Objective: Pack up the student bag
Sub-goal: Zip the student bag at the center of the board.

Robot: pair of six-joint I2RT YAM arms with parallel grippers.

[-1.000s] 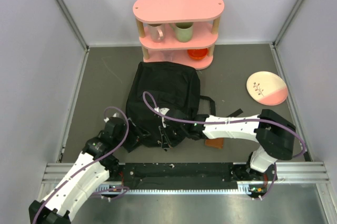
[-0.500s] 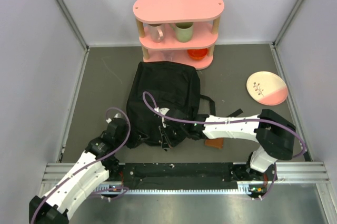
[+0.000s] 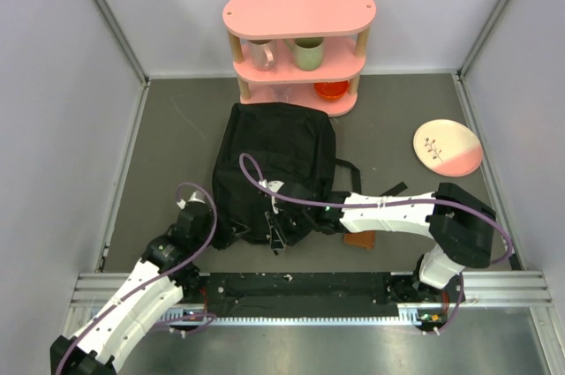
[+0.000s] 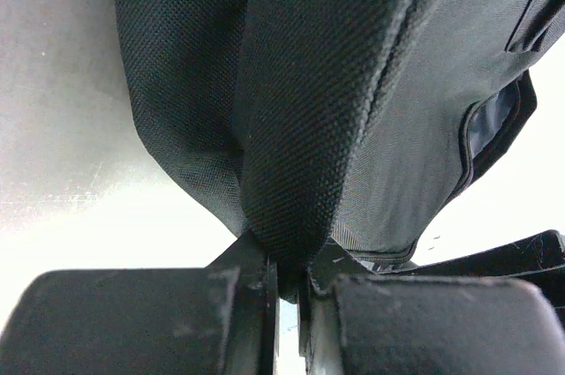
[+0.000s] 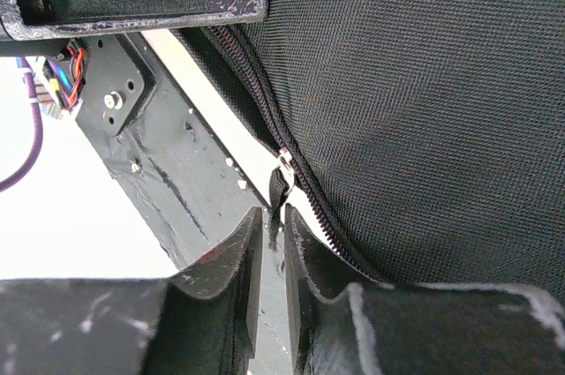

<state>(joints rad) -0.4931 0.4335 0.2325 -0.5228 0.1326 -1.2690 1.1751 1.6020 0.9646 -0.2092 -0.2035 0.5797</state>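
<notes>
left gripper point(image 4: 289, 276) clamped tight on a fold of the bag point(image 4: 353, 84). right gripper point(image 5: 272, 229) nearly closed, opening slightly at the bag's zipper pull point(image 5: 282, 185).

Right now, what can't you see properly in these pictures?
- Inside the bag: every view, its black fabric covers it.
- Wallet: top view, the right arm hides most of it.
- Red thing on the shelf: top view, the board above cuts it off.
- Whether the right gripper grips the zipper pull: right wrist view, the tab's end is lost between its jaws.
</notes>
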